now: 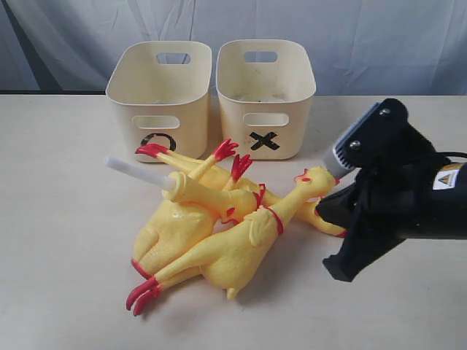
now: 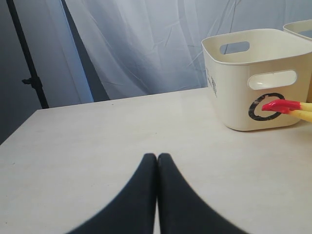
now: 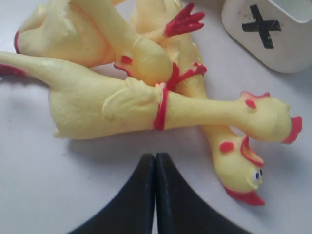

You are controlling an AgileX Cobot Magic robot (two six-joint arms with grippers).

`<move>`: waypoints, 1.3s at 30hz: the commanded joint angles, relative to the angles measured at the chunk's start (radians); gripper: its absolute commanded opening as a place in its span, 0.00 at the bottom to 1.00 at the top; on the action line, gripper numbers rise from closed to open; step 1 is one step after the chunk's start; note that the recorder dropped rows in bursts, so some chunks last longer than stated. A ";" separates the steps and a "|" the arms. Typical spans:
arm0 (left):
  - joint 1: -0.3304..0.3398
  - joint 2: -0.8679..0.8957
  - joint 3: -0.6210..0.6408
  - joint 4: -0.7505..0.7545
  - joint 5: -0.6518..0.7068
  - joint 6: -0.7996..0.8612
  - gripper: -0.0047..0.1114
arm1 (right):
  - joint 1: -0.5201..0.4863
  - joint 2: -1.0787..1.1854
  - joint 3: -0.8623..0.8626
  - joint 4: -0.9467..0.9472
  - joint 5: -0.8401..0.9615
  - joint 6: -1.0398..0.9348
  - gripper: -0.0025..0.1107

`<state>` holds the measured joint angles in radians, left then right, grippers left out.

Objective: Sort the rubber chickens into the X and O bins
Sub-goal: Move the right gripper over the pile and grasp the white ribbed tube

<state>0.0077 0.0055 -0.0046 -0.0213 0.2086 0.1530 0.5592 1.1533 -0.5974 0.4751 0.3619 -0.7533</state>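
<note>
Right gripper [image 3: 156,157] nearest, jaws pressed together, holding nothing, just beside the chickens [image 1: 219,240]; three chickens piled crosswise on the table [image 1: 58,255] in front of O bin [image 1: 157,80] and X bin [image 1: 266,80]; both bins upright, side by side; left gripper [image 2: 157,157] likewise closed, empty, apart from the O bin.

bright, even light, soft shadows; wrist views slightly blurred

Slightly glossy rubber chickens [image 1: 226,255], smooth matt plastic bins [image 1: 157,102], matt table [image 1: 58,248].
</note>
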 commanded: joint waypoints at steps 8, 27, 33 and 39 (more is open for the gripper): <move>-0.001 -0.006 0.005 0.004 -0.004 -0.007 0.04 | 0.204 0.236 -0.225 -0.023 -0.119 -0.028 0.20; -0.001 -0.006 0.005 0.004 -0.004 -0.007 0.04 | 0.398 0.447 -0.342 -0.307 -0.402 -0.065 0.55; -0.001 -0.006 0.005 0.004 -0.004 -0.007 0.04 | 0.408 0.491 -0.342 -0.309 -0.526 -0.065 0.55; -0.001 -0.006 0.005 0.004 -0.004 -0.007 0.04 | 0.408 0.550 -0.349 -0.309 -0.571 -0.062 0.53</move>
<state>0.0077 0.0055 -0.0046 -0.0213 0.2086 0.1530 0.9644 1.6817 -0.9350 0.1748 -0.1724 -0.8161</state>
